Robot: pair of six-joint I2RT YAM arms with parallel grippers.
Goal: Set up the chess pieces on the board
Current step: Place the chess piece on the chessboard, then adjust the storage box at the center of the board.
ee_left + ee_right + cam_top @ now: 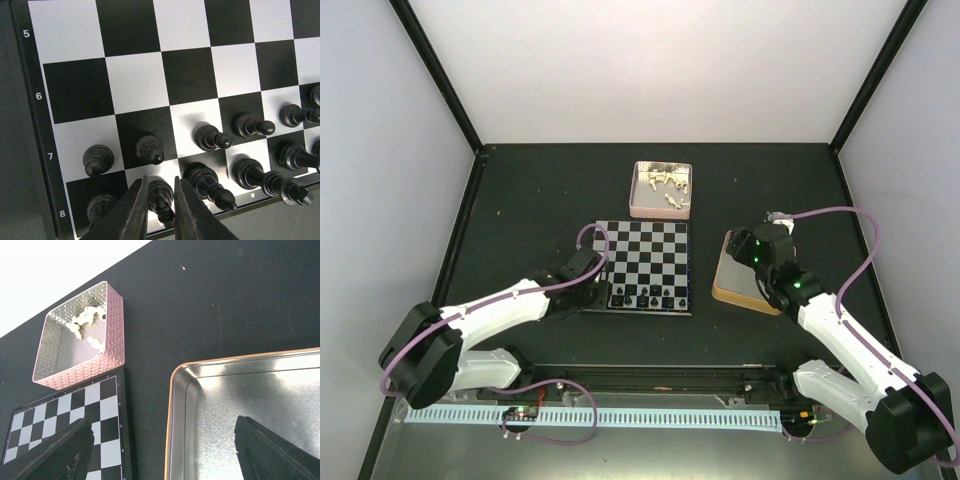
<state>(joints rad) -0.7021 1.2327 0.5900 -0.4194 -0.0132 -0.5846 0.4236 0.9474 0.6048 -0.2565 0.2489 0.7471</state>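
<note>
The chessboard [650, 250] lay flat at the middle of the matte black table [540, 200], its checks black and pale silvery grey inside a thin dark border. Glossy black pieces [645, 298] stood only along its two nearest rows. The cream pieces [665, 183], small and knobbly, lay heaped in a square pink tin [634, 195] just beyond the far edge of the board.

The left wrist view alone showed white rank numerals printed on the border, rounded pawns [150, 149] upright on row 7 and taller turned figures on row 8. There the left gripper [160, 178], with slim dark tapered fingers, stood over the near-left corner, its jaws only narrowly parted on either side of a black piece [160, 194]. Whether the pads pressed on it could not be told.

The right wrist view alone revealed the pink tin's embossed diamond pattern and mirror-like inside. It also showed the brushed silver floor and copper-coloured rim of a shallow rounded tray [235, 390] to the right of the board. The right gripper [164, 422] hung above that tray's left edge, jaws spread wide and holding nothing.
</note>
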